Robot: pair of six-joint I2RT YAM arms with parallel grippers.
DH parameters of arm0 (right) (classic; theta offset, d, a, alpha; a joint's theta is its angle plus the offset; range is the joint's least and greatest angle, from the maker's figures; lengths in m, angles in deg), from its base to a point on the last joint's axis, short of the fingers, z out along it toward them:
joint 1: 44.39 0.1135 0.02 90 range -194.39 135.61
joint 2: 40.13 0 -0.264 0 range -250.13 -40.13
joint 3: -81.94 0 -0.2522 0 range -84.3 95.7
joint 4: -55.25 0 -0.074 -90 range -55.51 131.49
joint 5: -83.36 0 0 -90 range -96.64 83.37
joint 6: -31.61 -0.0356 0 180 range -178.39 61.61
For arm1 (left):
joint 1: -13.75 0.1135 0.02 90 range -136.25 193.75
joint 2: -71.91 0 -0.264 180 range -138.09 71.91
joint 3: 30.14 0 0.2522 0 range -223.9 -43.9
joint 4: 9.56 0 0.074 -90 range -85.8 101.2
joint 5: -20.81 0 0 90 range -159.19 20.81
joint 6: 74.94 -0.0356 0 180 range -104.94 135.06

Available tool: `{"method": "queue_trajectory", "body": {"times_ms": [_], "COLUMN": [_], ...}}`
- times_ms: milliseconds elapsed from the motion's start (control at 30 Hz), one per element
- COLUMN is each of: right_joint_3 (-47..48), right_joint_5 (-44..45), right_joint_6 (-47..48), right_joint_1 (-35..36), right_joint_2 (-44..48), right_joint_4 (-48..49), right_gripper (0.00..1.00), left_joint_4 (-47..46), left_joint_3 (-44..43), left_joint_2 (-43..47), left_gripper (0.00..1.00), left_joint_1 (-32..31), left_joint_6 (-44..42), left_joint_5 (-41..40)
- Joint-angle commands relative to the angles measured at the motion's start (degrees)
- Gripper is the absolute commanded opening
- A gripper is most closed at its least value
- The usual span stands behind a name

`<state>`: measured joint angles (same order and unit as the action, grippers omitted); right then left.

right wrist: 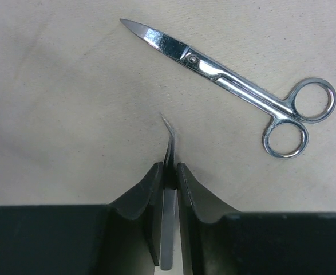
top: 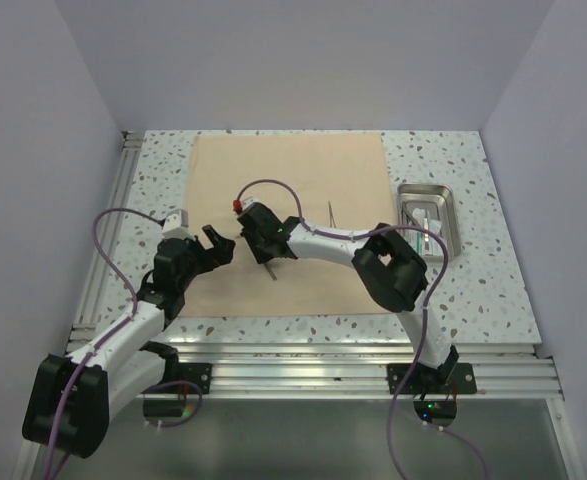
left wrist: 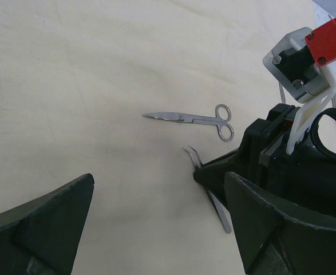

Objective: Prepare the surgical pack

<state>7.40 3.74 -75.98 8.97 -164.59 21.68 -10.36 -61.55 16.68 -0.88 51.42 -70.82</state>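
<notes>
The tan cloth sheet (top: 303, 170) lies flat on the table. Small metal scissors (right wrist: 225, 80) rest closed on it, seen too in the left wrist view (left wrist: 190, 119). My right gripper (right wrist: 169, 169) is shut on the bent-tipped forceps (right wrist: 168, 132), low over the cloth near its middle (top: 260, 250). The forceps' handle end (left wrist: 220, 215) pokes out behind the fingers. My left gripper (left wrist: 156, 189) stands wide open just left of the right one (top: 216, 247), holding nothing. The steel tray (top: 410, 192) sits right of the cloth with clear packets (top: 428, 222) inside.
Speckled tabletop (top: 163, 170) borders the cloth on all sides. Grey walls close in the back and both sides. The right arm (top: 388, 265) reaches across the cloth's near right part. A metal rail (top: 303, 365) runs along the near edge.
</notes>
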Motion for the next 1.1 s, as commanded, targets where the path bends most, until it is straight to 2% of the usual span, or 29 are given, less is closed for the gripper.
{"method": "queue_trajectory", "body": {"times_ms": [0, 67, 200, 367, 500, 700, 900, 1067], "right_joint_3": [1.29, 0.15, -1.43, -5.91, -11.18, -17.25, -18.49, -20.68], "right_joint_5": [0.09, 0.79, 1.23, 1.41, -0.61, -2.82, -1.58, -0.36], "right_joint_6": [-0.26, 0.00, 2.54, 5.01, 7.38, 10.64, 13.36, 12.23], "right_joint_1": [0.34, 0.25, -0.71, -6.42, -16.94, -34.78, -45.69, -52.04], "right_joint_2": [0.27, 2.46, 8.43, 17.57, 26.79, 34.02, 33.76, 31.31], "right_joint_4": [-0.40, 0.47, 0.74, -0.40, -0.31, -0.23, 0.48, 4.25], "right_gripper": [0.17, 0.10, 0.09, 0.09, 0.09, 0.09, 0.09, 0.09], "left_joint_4": [-1.87, -2.04, -2.75, -3.19, -4.15, -5.12, -5.29, -5.65], "left_joint_3": [-0.37, -0.28, -0.10, 0.07, 0.51, 0.86, 0.95, 1.04], "left_joint_2": [0.73, 0.64, 0.64, 0.73, 0.82, 0.47, 0.55, 0.12], "left_gripper": [1.00, 1.00, 1.00, 1.00, 1.00, 1.00, 1.00, 1.00], "left_joint_1": [0.40, 0.48, 0.39, 0.39, 0.39, 0.31, 0.31, 0.31], "left_joint_6": [-0.94, -1.03, -1.38, -1.55, -1.64, -1.64, -1.47, -1.55], "left_joint_5": [1.28, 1.36, 2.68, 3.30, 4.44, 5.23, 5.58, 5.85]}}
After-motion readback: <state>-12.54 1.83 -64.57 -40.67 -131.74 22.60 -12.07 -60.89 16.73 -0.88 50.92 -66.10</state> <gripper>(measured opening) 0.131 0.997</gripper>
